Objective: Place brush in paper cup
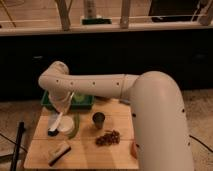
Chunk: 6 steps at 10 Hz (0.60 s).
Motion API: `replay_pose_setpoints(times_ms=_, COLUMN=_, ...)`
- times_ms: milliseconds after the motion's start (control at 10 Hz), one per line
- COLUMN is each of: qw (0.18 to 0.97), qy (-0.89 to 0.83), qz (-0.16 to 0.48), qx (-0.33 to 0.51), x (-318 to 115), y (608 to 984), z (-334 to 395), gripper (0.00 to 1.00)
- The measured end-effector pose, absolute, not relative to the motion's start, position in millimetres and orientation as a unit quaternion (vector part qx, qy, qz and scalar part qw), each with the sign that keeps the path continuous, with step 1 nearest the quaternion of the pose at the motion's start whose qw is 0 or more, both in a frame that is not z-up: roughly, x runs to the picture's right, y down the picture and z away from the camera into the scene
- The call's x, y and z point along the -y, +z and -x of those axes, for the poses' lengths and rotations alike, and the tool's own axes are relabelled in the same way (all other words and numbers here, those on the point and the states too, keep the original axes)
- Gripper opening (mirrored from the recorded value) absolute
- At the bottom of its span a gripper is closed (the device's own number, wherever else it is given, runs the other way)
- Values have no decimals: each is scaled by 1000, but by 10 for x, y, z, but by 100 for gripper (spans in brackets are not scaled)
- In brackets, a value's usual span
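the robot's big white arm (150,105) fills the right side of the view and reaches left across a wooden bench (90,150), its elbow bending down over the bench's far left corner. behind the bench runs a dark wall with a pale railing above it. at the bench's back edge sits a green tray (85,102), partly hidden by the arm. the tool (62,111) hangs below the bend of the arm, just in front of the tray and right over the paper cup (64,127); whether it is apart or together cannot be told. the paper cup stands on the left part of the bench, and the brush (56,124) leans in it, white handle slanting up toward the tool and dark head low at the cup's left side. a green cup (74,127) lies just beside the paper cup on its right. a small dark metal cup (99,119) stands near the middle of the bench, apart from both. in front of it lies a brown clump (108,138), and toward the front left lies a wooden scrub brush (59,152).
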State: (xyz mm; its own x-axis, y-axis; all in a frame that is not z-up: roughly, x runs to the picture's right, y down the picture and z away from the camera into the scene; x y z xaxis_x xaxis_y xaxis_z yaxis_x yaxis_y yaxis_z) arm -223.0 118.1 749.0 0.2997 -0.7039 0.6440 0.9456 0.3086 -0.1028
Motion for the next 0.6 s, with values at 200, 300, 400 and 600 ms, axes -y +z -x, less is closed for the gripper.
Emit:
replay_pose_setpoints(times_ms=200, qw=760, qy=-542, qz=246, qx=260, x=-1265, y=7446, z=2217, gripper=0)
replay_pose_setpoints(times_ms=300, qw=757, qy=-545, qz=246, qx=264, x=-1285, y=7429, z=2224, gripper=0)
replay_pose_setpoints(times_ms=400, qw=752, qy=-548, qz=249, qx=268, x=-1318, y=7413, z=2216, gripper=0)
replay_pose_setpoints(times_ms=600, qw=744, qy=-554, qz=255, qx=275, x=-1361, y=7390, z=2205, gripper=0)
